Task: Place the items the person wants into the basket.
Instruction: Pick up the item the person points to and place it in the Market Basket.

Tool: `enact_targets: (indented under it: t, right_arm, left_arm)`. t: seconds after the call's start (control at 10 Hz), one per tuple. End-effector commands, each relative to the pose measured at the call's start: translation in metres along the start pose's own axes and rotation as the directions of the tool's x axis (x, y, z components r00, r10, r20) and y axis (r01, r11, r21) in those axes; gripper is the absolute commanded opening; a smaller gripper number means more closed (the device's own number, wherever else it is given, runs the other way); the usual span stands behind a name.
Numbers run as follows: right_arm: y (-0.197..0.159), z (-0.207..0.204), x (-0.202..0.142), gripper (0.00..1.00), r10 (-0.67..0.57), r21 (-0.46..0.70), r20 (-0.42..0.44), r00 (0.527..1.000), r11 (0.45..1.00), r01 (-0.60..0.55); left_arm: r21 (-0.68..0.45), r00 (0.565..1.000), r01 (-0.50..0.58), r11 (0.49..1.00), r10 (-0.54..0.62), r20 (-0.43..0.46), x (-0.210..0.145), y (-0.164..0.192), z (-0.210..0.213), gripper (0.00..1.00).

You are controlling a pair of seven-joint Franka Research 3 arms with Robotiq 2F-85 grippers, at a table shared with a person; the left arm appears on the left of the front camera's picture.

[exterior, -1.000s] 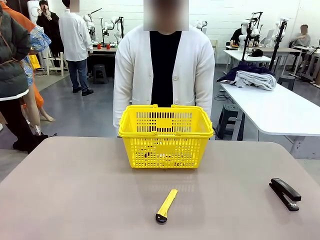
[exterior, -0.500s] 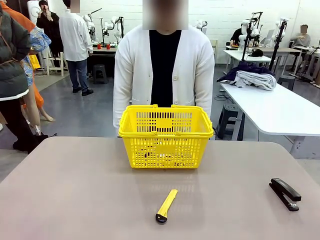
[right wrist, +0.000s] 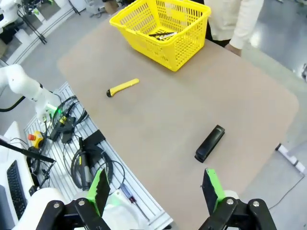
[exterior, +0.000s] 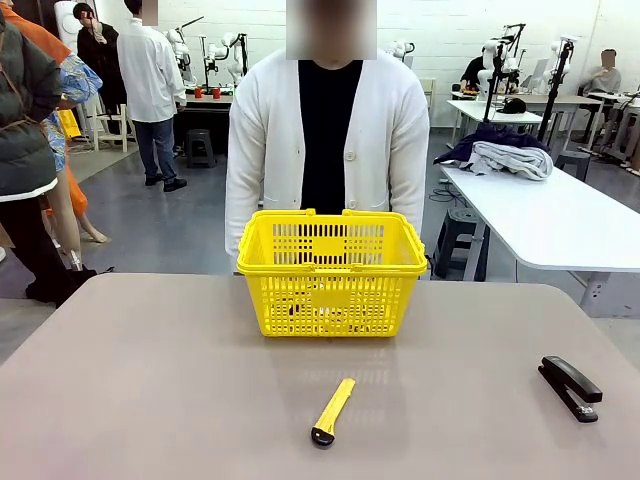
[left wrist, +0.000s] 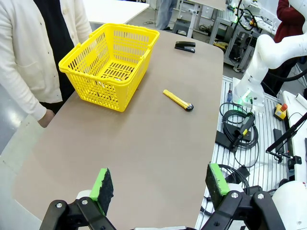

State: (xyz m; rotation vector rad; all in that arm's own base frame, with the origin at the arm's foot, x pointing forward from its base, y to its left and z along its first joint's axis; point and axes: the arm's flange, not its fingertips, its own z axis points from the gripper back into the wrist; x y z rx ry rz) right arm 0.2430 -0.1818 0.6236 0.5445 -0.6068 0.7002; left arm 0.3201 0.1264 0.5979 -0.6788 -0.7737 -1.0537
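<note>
Sitting far beyond both wide-open pincers, basket holding markers

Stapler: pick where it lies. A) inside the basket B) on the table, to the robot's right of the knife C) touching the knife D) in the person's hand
B: the stapler lies on the bare table, well off to the robot's right of the knife, away from the basket.

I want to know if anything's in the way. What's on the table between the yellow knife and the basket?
Nothing. In the front view, the stretch of table between the utility knife and the basket is bare.
</note>
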Motion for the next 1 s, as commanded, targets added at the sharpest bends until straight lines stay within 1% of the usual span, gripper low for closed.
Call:
enact_targets:
  t: [0.0, 0.9]
  right_arm:
    - [0.0004, 0.0003, 0.0027, 1.0, 0.012, 0.012, 0.007, 1.0, 1.0, -0.012]
    - [0.0004, 0.0003, 0.0027, 1.0, 0.012, 0.012, 0.007, 1.0, 1.0, -0.012]
  left_arm:
    - [-0.001, 1.0, 0.008, 1.0, -0.008, 0.005, -0.0004, -0.0005, 0.0008, 1.0]
    - [-0.001, 1.0, 0.008, 1.0, -0.008, 0.005, -0.0004, -0.0005, 0.0008, 1.0]
